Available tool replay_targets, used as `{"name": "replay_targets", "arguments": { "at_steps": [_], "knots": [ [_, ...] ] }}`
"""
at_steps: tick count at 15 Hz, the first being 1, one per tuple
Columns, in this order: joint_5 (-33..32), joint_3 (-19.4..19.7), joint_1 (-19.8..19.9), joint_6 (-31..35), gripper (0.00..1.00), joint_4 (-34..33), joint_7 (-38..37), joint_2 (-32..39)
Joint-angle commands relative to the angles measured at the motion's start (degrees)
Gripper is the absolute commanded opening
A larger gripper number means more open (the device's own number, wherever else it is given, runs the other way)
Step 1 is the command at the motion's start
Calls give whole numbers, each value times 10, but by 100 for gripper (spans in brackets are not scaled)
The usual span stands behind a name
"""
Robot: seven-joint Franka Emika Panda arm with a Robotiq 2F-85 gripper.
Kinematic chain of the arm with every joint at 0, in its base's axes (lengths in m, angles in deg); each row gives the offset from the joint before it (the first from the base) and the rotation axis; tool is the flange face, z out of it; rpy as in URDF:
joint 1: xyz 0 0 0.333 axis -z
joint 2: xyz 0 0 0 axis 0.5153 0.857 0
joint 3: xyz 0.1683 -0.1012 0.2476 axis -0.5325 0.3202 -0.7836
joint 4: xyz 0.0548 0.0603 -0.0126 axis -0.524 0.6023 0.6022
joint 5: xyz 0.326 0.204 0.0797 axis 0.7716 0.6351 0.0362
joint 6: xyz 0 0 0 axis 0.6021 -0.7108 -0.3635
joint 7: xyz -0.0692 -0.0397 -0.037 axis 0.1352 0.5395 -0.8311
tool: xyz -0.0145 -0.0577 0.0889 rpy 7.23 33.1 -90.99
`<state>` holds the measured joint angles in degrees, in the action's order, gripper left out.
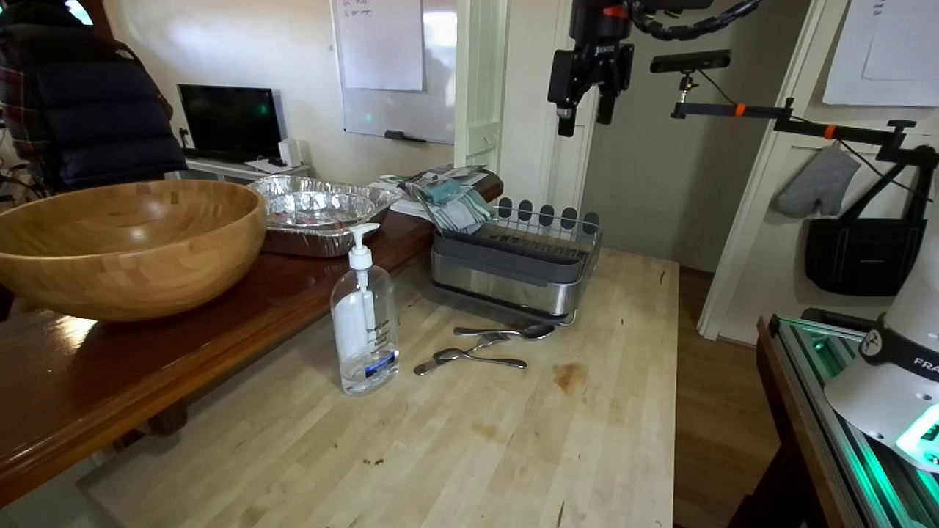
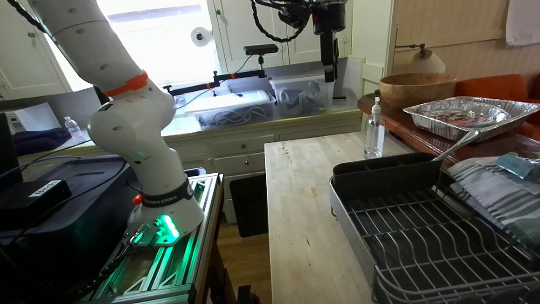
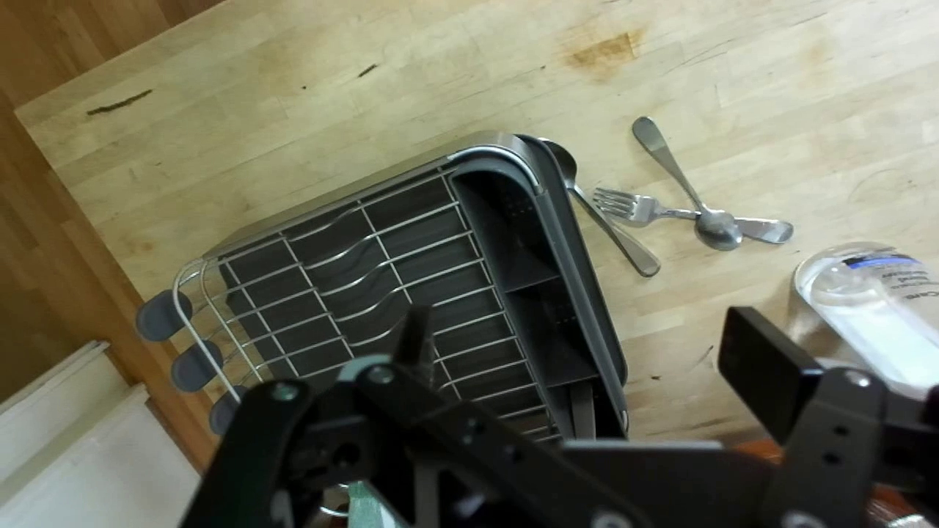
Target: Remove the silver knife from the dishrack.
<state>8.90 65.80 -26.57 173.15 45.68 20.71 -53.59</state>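
The silver knife stands tilted in the end compartment of the dark utensil holder. Its upper part sticks out above the holder in an exterior view. In the wrist view a narrow strip of the knife shows, partly hidden by the gripper. The dishrack stands on the light wooden table; its wire grid and grey side also show in an exterior view, and its rim in the wrist view. My gripper is open and empty, high above the table. Its fingers also show in the exterior view and wrist view.
Two spoons and a fork lie on the table beside the rack. A clear pump bottle stands nearby. A wooden bowl, foil trays and a striped towel are on the darker table.
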Motion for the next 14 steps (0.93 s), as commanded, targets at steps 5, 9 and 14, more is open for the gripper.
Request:
{"name": "replay_targets", "arguments": {
  "at_steps": [5,9,14],
  "knots": [
    [-9,29,-12,34,100,-61,-39,98],
    [-30,40,-21,74,100,-89,-47,148],
    [-44,57,-38,112,100,-129,-49,202]
  ]
}}
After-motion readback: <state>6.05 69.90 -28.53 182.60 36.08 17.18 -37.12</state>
